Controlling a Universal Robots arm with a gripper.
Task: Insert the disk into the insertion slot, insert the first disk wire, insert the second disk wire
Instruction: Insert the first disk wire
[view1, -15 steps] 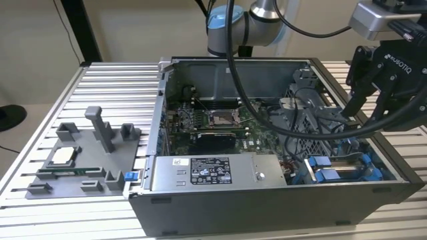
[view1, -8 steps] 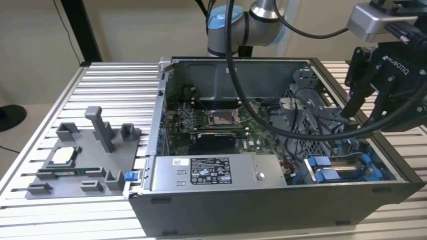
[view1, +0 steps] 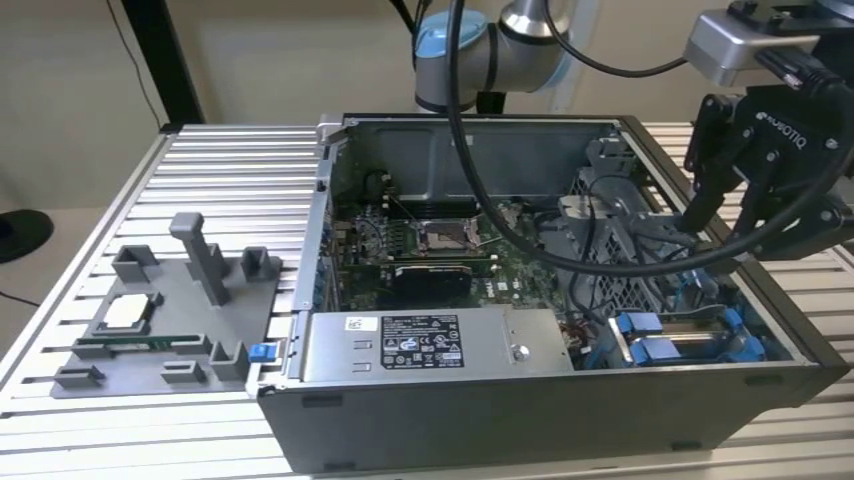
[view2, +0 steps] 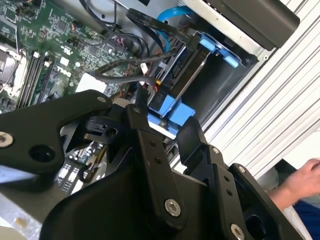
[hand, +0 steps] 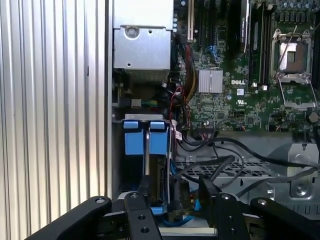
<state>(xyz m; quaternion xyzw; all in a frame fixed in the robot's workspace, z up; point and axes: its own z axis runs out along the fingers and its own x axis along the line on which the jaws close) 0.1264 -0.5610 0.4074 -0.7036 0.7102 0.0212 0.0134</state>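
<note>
The disk (view1: 654, 348), in its blue carrier frame, stands on edge inside the insertion slot (view1: 731, 322) at the case's near corner on the exterior view's right. In both wrist views the disk (hand: 159, 167) (view2: 187, 82) sits between grey bay walls with its blue tabs (hand: 145, 137) up. My gripper (view1: 721, 228) hangs open above that bay, nothing in it. In the first wrist view my gripper (hand: 177, 205) (view2: 167, 131) straddles the carrier's end, where a dark connector (hand: 179, 196) with a blue cable (view2: 172, 17) lies. Loose black wires (hand: 225, 150) run beside the bay.
The grey power-supply box (view1: 427, 345) lies along the case's front. The CPU socket (view1: 441, 235) is mid-board. A grey fixture tray (view1: 174, 320) stands on the slatted table at the exterior view's left. A person's hand (view2: 300, 182) is beyond the case. The arm's own cable (view1: 534, 220) droops over the case.
</note>
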